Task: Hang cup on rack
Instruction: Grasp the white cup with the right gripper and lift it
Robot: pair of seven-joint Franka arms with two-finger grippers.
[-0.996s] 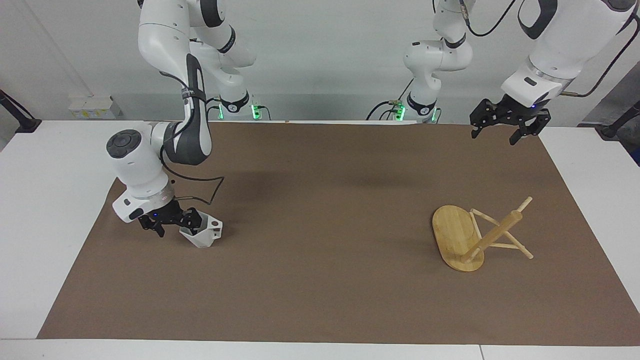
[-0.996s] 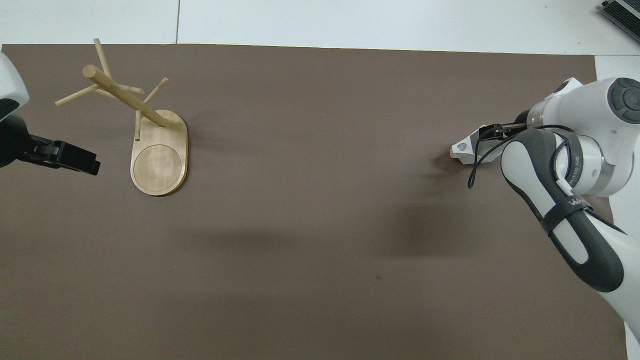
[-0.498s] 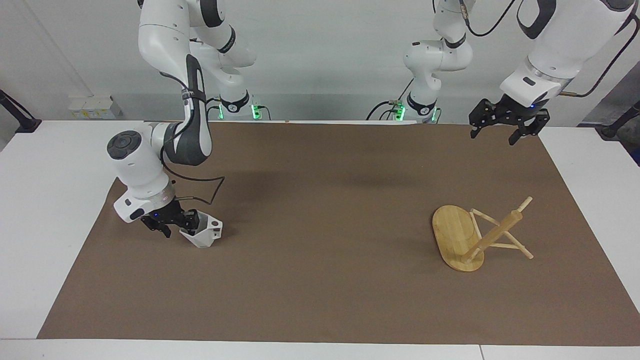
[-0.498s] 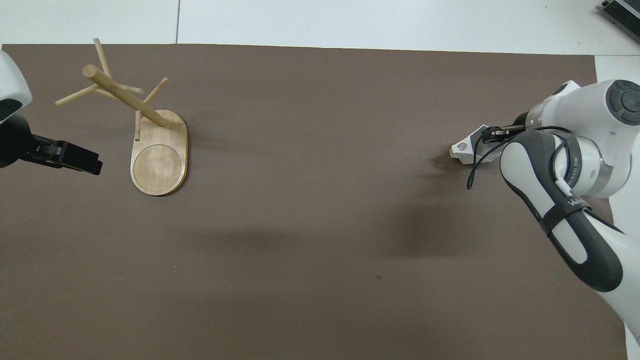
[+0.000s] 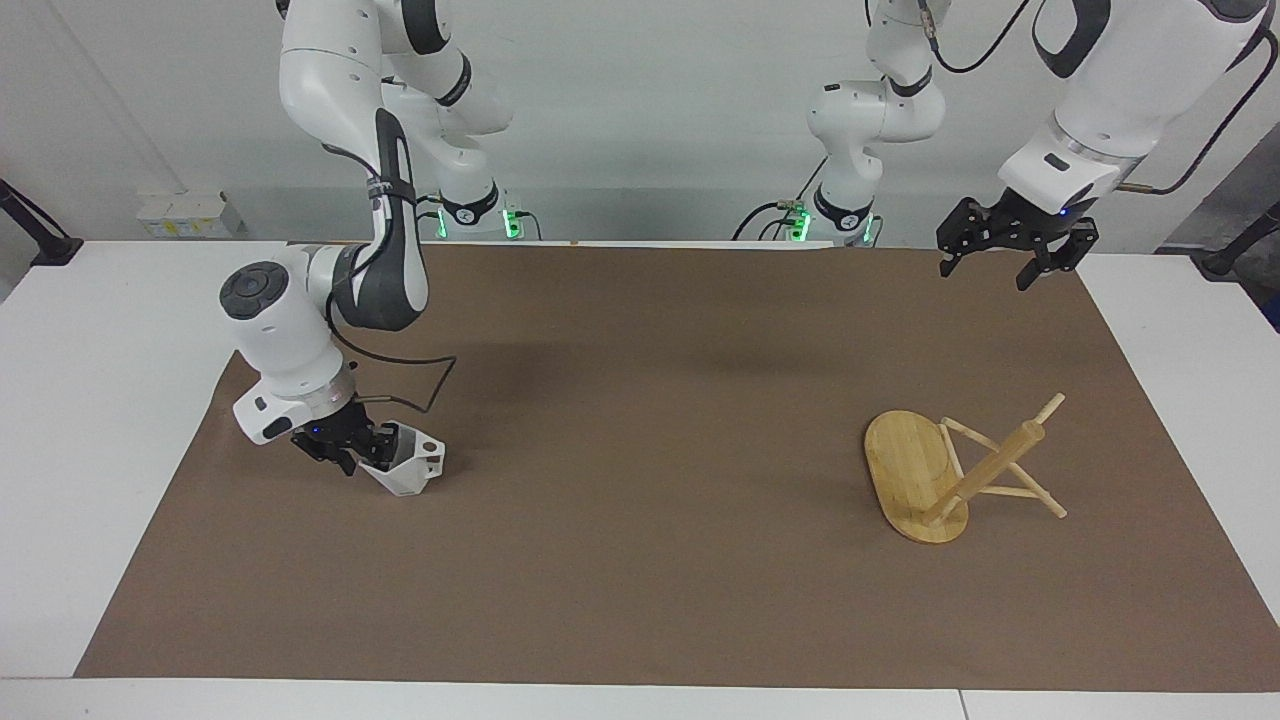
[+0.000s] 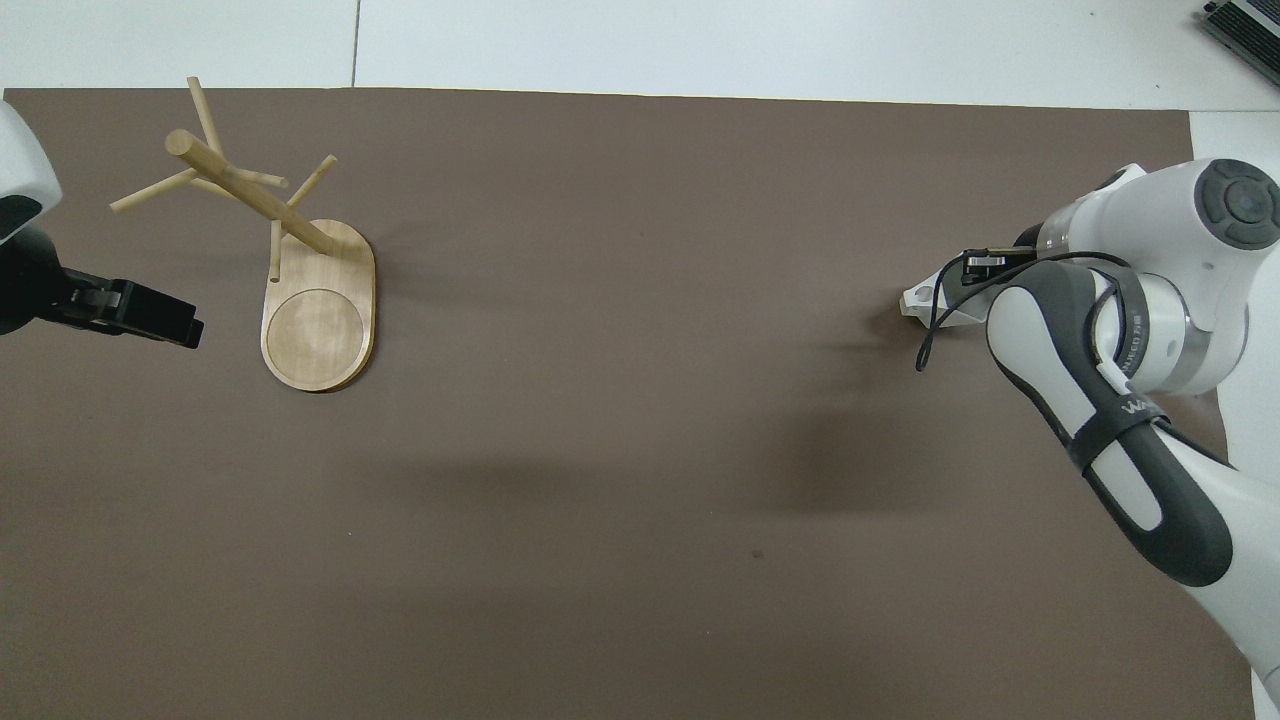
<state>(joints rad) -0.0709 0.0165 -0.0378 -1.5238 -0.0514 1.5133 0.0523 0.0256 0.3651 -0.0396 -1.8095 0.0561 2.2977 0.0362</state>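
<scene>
A: Right gripper (image 5: 372, 447) is down at the cup (image 5: 408, 468), at the right arm's end of the bench (image 5: 120, 400). Fingers are clamped on the cup's rim wall; the cup sits tilted on the brown mat (image 5: 640, 420), handle with its round hole turned away from the gripper.

B: And the rack (image 5: 955, 470)?

A: Well apart, at the left arm's end. It stands upright: the oval base lies flat on the mat, the post rises, pegs splay out. Left gripper (image 5: 1000, 262) waits in the air over the mat's corner nearest its own base, fingers apart.

B: So the step is the lift. How to do it well?

A: My reading: raise straight up before any sideways travel, so the faceted foot clears the mat without dragging. A rim pinch on a slanted wall could let the cup swing, so go slow and check that it hangs steady.

B: Risk?

A: The handle hole has to meet a thin peg; keep it facing outward, unobstructed by the fingers. The rack already stands upright and needs no righting first.
</scene>
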